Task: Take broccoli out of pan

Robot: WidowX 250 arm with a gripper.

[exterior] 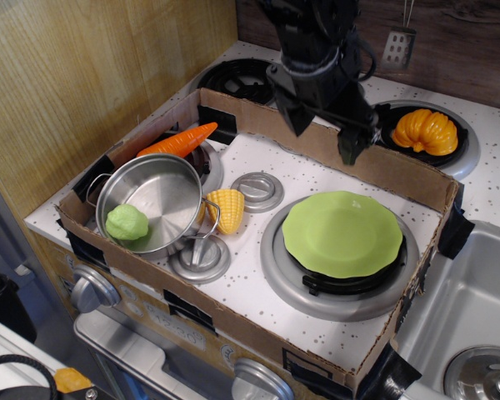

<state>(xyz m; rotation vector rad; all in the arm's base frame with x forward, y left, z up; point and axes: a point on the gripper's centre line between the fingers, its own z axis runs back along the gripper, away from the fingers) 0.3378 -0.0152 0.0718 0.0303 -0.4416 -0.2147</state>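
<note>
The broccoli (127, 222) is pale light green, inside the shiny silver pan (154, 202). Beside it the corn (226, 207) is yellow; at upper left the carrot (178, 141) is bright orange. The plate (342, 233) is lime green. The worktop (317, 179) is white with dark speckles, ringed by brown cardboard (375, 165). The tool (323, 117) is black. At upper right the pumpkin (424, 132) is orange-yellow.
</note>
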